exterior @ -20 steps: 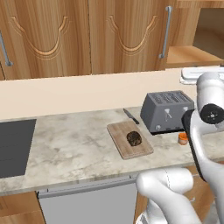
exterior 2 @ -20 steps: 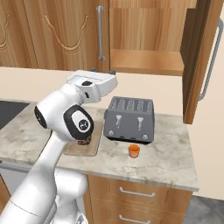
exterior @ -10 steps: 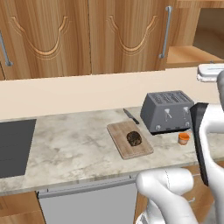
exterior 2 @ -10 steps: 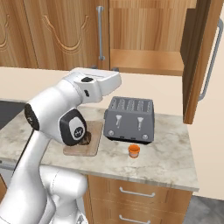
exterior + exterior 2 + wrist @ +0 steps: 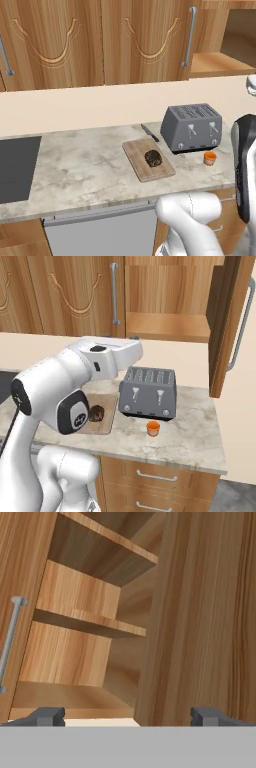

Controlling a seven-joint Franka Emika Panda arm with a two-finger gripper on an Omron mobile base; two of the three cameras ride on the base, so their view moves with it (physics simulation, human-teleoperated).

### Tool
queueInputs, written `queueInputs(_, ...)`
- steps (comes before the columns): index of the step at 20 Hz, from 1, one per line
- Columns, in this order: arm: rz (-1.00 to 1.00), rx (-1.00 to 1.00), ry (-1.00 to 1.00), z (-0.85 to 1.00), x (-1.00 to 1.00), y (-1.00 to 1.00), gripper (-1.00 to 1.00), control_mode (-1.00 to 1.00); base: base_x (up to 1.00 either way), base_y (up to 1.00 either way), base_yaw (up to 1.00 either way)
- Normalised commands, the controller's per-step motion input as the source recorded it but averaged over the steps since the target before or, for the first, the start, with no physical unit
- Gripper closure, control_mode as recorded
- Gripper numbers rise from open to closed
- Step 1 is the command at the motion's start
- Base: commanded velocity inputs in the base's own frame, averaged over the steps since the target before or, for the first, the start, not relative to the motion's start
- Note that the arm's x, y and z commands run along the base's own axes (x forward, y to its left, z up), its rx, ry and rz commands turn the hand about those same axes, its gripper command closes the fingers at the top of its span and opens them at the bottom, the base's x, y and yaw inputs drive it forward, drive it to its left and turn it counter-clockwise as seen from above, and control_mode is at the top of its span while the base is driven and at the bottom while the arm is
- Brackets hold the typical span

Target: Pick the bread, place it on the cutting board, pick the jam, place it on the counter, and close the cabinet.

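The bread, a dark brown lumpy ball, sits on the cutting board, a light wooden rectangle lying flat on the marbled bench. The jam, a small orange jar, stands upright on the bench just in front of the toaster. The brown wooden cabinet stands open, its shelves bare

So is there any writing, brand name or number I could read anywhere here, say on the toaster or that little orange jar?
None can be read.
The toaster shows only plain slots and levers.
The jam carries a pale band like a label, too small to read.
The cabinet bears only carved lines.
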Motion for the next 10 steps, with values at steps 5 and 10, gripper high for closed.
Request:
queueInputs(5, 0.02, 0.0, 0.0, 0.0, -0.34, -0.2, -1.0, -1.0, 0.0, 0.0, 0.0)
queueInputs(10, 0.09, 0.02, 0.0, 0.0, -0.19, -0.16, -1.0, -1.0, 0.0, 0.0, 0.0)
